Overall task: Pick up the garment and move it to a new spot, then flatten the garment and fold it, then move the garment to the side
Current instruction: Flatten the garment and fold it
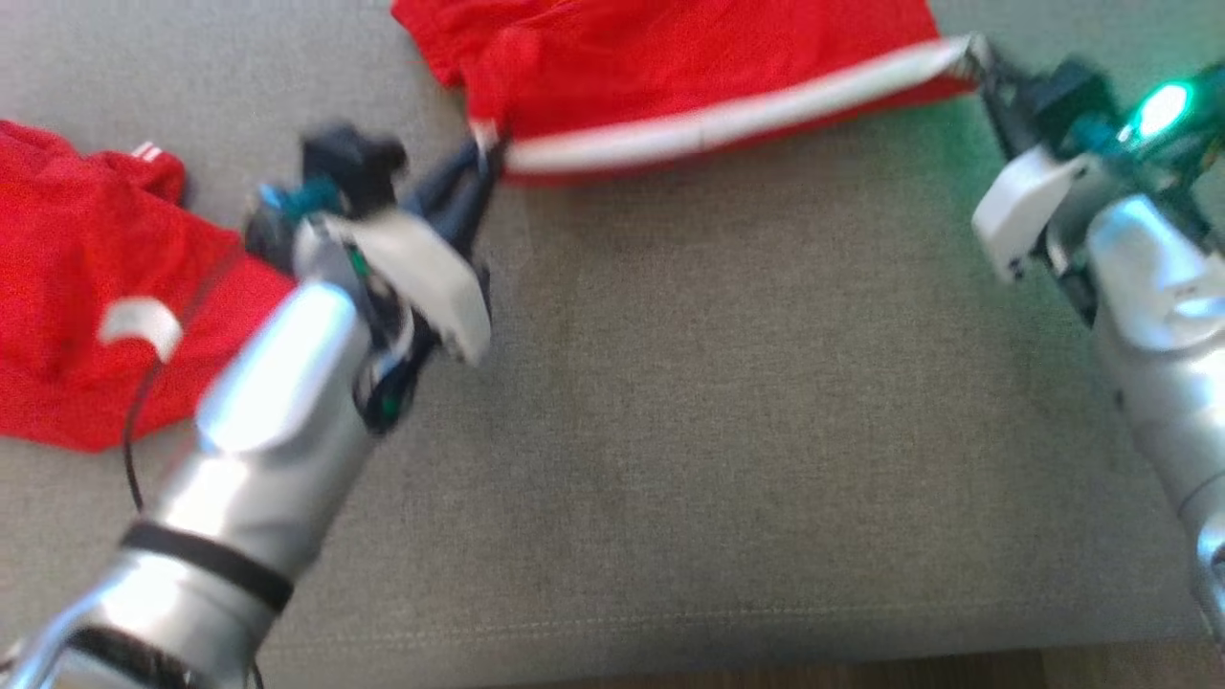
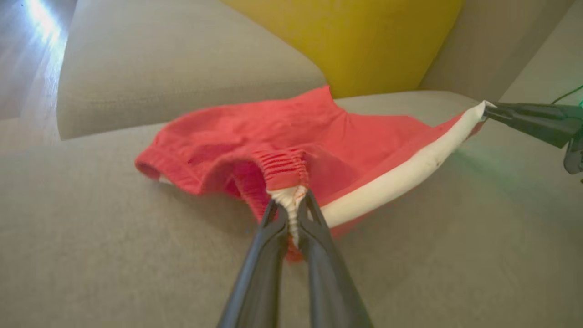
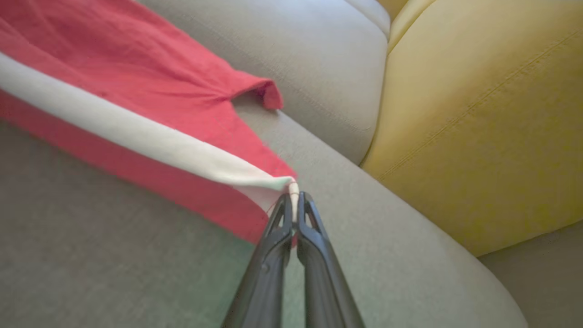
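Left fingers [image 2: 262,264] pinch garment [image 1: 670,67], top edge cut off.

Matt red cloth garment [image 1: 670,67]; coarse woven grey sofa [image 1: 718,402]

The garment [image 1: 670,67] runs past the blurred head view's top edge.

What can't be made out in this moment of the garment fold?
1. Head view: the red shorts run off the top edge; motion blur smears the left gripper and right gripper.
2. Head view: the second red garment is cut by the left edge and partly covered by the left forearm; its type is unclear.
3. Right wrist view: the shorts' waistband end lies beyond the left edge.
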Robot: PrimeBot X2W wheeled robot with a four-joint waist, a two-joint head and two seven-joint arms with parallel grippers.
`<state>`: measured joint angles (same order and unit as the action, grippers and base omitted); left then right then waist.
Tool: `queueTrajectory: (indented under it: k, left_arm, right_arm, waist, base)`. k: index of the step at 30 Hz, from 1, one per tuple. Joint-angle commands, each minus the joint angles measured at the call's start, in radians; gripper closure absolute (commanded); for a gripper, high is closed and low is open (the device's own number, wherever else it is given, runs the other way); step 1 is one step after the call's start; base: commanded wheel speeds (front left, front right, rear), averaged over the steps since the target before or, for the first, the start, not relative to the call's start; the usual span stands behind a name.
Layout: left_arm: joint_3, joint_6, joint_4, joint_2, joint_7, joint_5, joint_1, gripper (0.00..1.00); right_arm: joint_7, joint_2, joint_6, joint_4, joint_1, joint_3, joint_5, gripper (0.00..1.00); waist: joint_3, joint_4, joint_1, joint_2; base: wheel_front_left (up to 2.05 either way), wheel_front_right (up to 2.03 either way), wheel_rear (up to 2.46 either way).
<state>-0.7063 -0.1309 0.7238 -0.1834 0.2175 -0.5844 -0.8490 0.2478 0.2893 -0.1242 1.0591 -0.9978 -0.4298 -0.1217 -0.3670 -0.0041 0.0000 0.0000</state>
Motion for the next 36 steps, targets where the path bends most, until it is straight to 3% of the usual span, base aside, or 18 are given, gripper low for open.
queueTrajectory:
  k: [1, 10, 16, 20, 25, 36]
  left_arm:
    - [-0.001, 0.001, -0.028, -0.044, 0.012, -0.016, -0.003, 1.00]
    - [-0.113, 0.000, -0.033, -0.077, 0.030, -0.019, 0.127, 1.00]
    - [-0.137, 0.008, -0.034, -0.070, 0.040, -0.001, 0.204, 1.00]
    - [-0.140, 0.017, -0.047, -0.067, 0.042, 0.004, 0.249, 1.00]
    - [-0.136, 0.029, -0.076, -0.063, 0.043, 0.005, 0.303, 1.00]
    - [-0.169, 0.028, -0.161, -0.094, 0.037, 0.007, 0.413, 1.00]
  right_arm:
    - [0.009, -0.001, -0.007, 0.000, 0.006, -0.049, 0.033, 1.00]
    - [0.001, 0.067, -0.007, 0.083, 0.061, -0.276, 0.178, 1.00]
    - [-0.045, 0.155, -0.007, 0.042, 0.144, -0.489, 0.343, 1.00]
    - [-0.102, 0.238, -0.007, -0.065, 0.186, -0.628, 0.476, 1.00]
    - [-0.197, 0.390, -0.007, -0.261, 0.216, -0.794, 0.655, 1.00]
    - [-0.426, 0.669, -0.007, -0.630, 0.290, -0.849, 0.834, 1.00]
  waist:
    - [0.026, 0.003, 0.0000, 0.0000]
    - [0.122, 0.014, 0.0000, 0.0000]
    - [0.201, 0.014, 0.0000, 0.0000]
    - [0.238, 0.009, 0.0000, 0.0000]
    - [0.272, 0.004, 0.0000, 0.0000]
    - [0.302, -0.008, 0.0000, 0.0000]
  base:
    - [0.00, 0.00, 0.00]
    - [0.00, 0.00, 0.00]
    - [0.00, 0.00, 0.00]
    - [0.00, 0.00, 0.00]
    - [0.00, 0.00, 0.00]
    - [0.00, 0.00, 0.00]
